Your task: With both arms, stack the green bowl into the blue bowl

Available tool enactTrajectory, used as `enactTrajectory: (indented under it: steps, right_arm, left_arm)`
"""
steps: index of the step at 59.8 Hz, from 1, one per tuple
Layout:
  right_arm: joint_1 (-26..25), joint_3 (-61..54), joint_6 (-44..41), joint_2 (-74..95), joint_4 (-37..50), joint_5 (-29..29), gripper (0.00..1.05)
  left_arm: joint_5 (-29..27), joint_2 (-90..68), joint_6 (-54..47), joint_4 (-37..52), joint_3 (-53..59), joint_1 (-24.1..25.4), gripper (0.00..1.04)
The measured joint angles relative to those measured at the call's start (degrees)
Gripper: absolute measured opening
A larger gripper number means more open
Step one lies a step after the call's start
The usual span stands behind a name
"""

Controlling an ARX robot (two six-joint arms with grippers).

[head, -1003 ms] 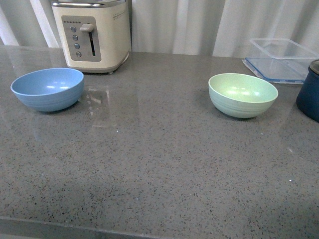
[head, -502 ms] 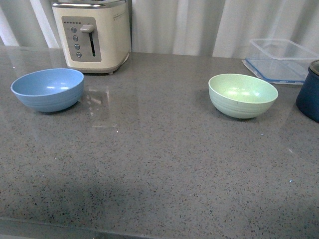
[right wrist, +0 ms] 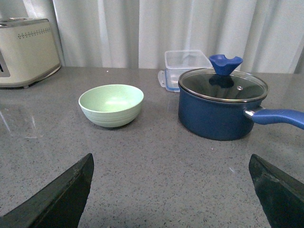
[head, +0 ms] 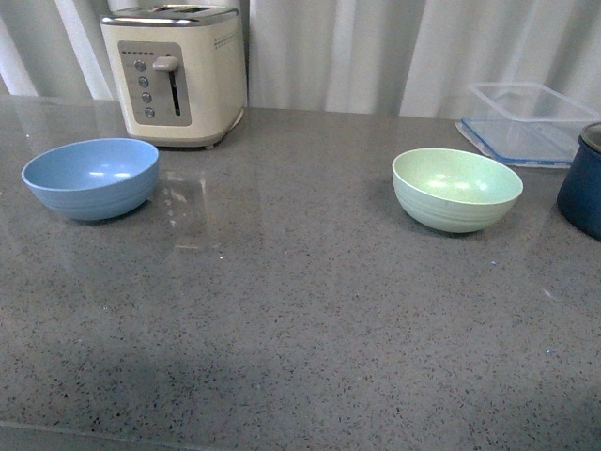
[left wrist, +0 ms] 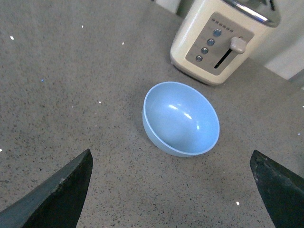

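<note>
Your left hand (left wrist: 169, 161), spread wide and empty, hovers above the light sky-blue round matte bowl (left wrist: 181, 118); your right hand (right wrist: 170, 161), likewise spread and empty, faces the pale mint-green round matte bowl (right wrist: 111, 105), well apart across the worktop (head: 300, 329), one bowl per hand.

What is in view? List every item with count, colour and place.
blue bowl: one, sky blue, empty, left side of the counter, in front of the toaster
green bowl: one, pale mint, empty, right of centre
toaster: one, cream, back left
plastic container: one, clear with blue trim, back right
pot: one, dark navy, glass lid with blue knob, far right
counter: one, speckled grey
curtain: white, behind the counter
left tool: black, open, above the blue bowl
right tool: black, open, facing the green bowl
</note>
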State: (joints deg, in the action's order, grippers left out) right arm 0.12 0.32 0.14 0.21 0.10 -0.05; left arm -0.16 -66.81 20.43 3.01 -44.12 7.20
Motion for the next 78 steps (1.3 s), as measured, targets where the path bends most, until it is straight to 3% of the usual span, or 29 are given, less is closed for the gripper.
enactTrajectory:
  steps: [34,78]
  right_arm:
    - [0.0,0.0,0.0,0.0,0.0,0.0,0.95]
    - [0.0,0.0,0.0,0.0,0.0,0.0,0.95]
  left_arm:
    - [-2.3,-29.5,5.5,-3.2,-18.4,0.8,0.98]
    - [-4.9,-43.1,5.8,-8.8,-29.6,-2.4,0.98]
